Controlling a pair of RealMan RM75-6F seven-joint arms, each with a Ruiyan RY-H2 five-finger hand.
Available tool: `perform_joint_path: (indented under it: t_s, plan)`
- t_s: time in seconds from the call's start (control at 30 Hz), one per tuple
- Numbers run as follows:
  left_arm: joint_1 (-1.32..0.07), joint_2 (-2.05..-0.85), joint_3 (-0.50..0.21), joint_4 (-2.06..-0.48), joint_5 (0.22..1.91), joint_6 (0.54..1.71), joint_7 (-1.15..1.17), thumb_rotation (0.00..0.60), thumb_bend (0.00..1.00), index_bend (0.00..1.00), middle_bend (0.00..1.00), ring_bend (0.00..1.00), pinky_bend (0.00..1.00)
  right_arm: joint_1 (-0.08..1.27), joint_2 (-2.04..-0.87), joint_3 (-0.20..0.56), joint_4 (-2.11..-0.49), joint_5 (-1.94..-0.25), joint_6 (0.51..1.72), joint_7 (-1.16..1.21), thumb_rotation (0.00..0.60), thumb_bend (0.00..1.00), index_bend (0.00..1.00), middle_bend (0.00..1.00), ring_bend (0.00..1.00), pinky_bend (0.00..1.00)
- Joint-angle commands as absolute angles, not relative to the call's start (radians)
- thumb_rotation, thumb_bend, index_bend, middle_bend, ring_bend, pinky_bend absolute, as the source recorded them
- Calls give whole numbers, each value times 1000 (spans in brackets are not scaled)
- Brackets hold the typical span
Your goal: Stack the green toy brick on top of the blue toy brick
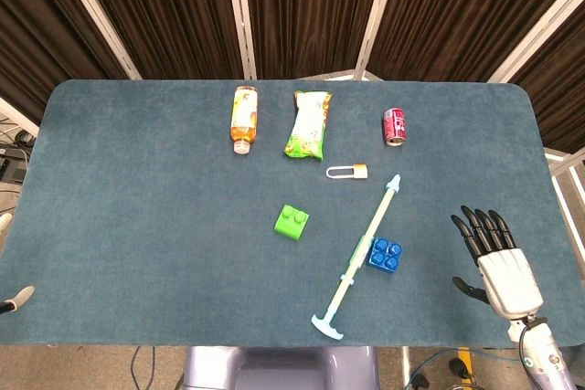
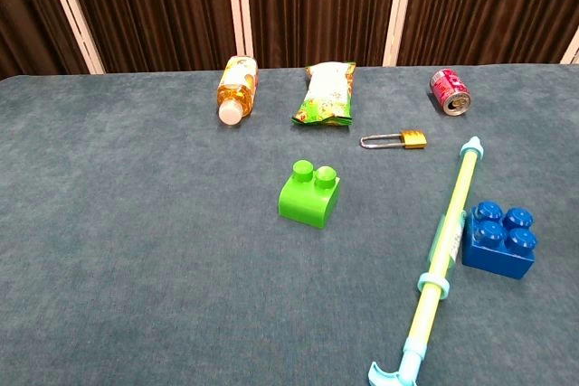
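Note:
The green toy brick (image 1: 292, 222) (image 2: 309, 192) lies near the middle of the blue-grey table, studs up. The blue toy brick (image 1: 385, 255) (image 2: 499, 238) sits to its right and nearer the front, touching a long pale-green syringe-like toy (image 1: 360, 256) (image 2: 441, 257). My right hand (image 1: 494, 260) hovers at the table's front right, fingers spread and straight, holding nothing, well to the right of the blue brick. At the far left edge only two fingertips of my left hand (image 1: 18, 298) show. Neither hand appears in the chest view.
Along the back lie an orange drink bottle (image 1: 243, 118) (image 2: 235, 88), a green snack bag (image 1: 308, 123) (image 2: 328, 92) and a red can (image 1: 394, 126) (image 2: 450, 90). A padlock (image 1: 348, 171) (image 2: 394, 140) rests between the bag and the syringe toy's tip.

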State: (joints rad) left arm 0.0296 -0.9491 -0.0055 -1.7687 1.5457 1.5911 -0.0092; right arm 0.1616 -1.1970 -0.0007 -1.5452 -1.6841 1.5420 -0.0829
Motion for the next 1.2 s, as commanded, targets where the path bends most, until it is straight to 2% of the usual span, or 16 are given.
perform_joint_path:
  t_s: [0.03,0.2,0.4,0.57,0.77,0.93,1.2]
  plan:
    - [29,-950,-6,-1769,1543,1588,-6,600,0,0,0,0,0,160,-1192,-1,-1545,-1681,1538,-75,600,0,0,0,0,0]
    - [24,-956,-7,-1765,1528,1573,11,600,0,0,0,0,0,166,-1193,-2,-1542,-1681,1519,-80,600,0,0,0,0,0]
    - [21,-959,-15,-1766,1516,1571,16,600,0,0,0,0,0,234,-1205,-1,-1583,-1722,1420,-152,600,0,0,0,0,0]
    - [11,-962,-24,-1765,1490,1550,22,600,0,0,0,0,0,405,-1198,54,-1703,-1721,1176,-250,600,0,0,0,0,0]
    - [2,-945,-35,-1759,1459,1526,-17,600,0,0,0,0,0,645,-1244,193,-1782,-1568,853,-434,600,4,0,0,0,0]
    - [2,-947,-42,-1739,1420,1510,-25,600,0,0,0,0,0,802,-1332,254,-1714,-1478,685,-506,600,84,0,29,0,0]
    - [-4,-957,-63,-1702,1325,1466,-33,600,0,0,0,0,0,1005,-1521,264,-1482,-1467,537,-533,600,134,14,83,0,0]
